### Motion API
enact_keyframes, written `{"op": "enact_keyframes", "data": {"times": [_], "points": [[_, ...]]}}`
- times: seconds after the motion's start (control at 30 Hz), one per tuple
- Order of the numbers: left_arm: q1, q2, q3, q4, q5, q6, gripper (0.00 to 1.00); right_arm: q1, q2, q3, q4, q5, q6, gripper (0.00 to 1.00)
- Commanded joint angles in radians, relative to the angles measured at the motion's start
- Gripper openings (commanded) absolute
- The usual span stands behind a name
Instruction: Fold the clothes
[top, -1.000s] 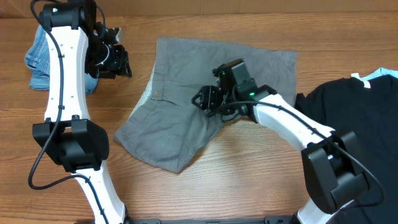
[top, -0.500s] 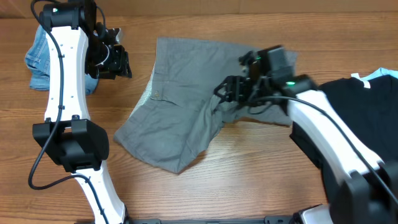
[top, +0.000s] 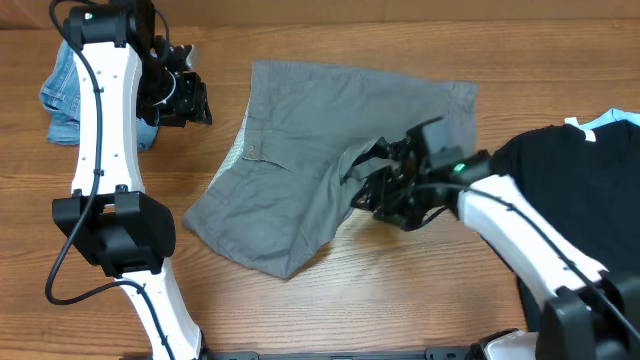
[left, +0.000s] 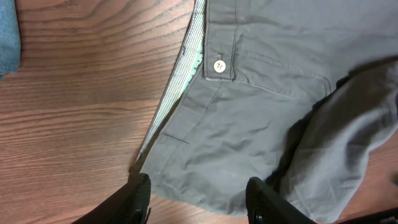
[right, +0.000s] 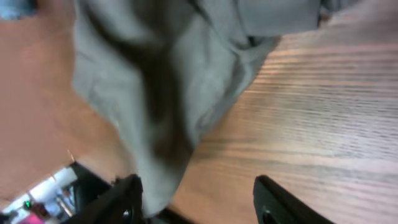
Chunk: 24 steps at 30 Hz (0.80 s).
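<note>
Shows grey-olive cotton shorts (top: 290, 190) spread in the middle of the table, soft and creased, with the waistband to the left. Carries a pale round button (left: 218, 65) and a striped pale lining (left: 177, 93) along that edge. Bunches into a dark fold near the centre, where one leg laps over. Rests on a smooth brown wood-grain table (top: 400, 300). Leaves bare wood in front of the shorts and left of the waistband. Has a crumpled light-blue denim garment (top: 60, 90) at far left and a black T-shirt (top: 570, 170) just beside the shorts' right edge. Keeps the left gripper (top: 195, 102) off the waistband, jaws spread, pinching nothing. Puts the right gripper (top: 372, 187) at the folded leg's edge, jaws apart over wood, fabric beside one finger (right: 127, 199); too blurred to tell contact.
</note>
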Motion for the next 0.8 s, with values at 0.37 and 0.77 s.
{"op": "enact_keyframes", "data": {"times": [0.37,0.77], "points": [[-0.007,-0.031,0.001,-0.004,0.013,0.026,0.53,0.075,0.022,-0.216,0.421,0.033,0.469,0.62],[-0.007,-0.031,0.001,-0.006,0.013,0.026,0.53,0.243,0.049,-0.218,0.522,0.149,0.606,0.57]]}}
